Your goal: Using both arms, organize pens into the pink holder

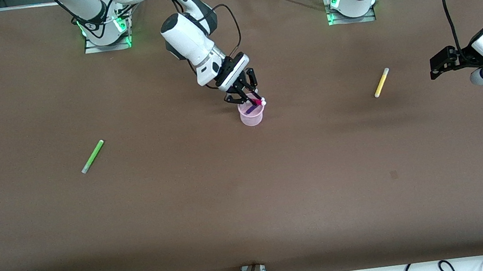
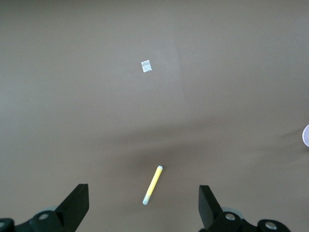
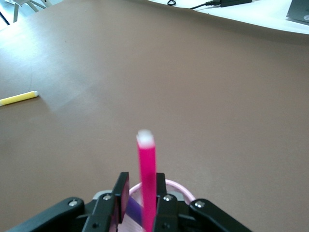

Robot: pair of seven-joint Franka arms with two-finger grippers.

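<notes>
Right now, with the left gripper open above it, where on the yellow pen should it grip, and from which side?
Grip the yellow pen at mid-length, coming straight down from above. It lies flat on the table with nothing touching it, so the left gripper, already open over it, should probably turn so its fingers close across the slim barrel rather than along it.
</notes>
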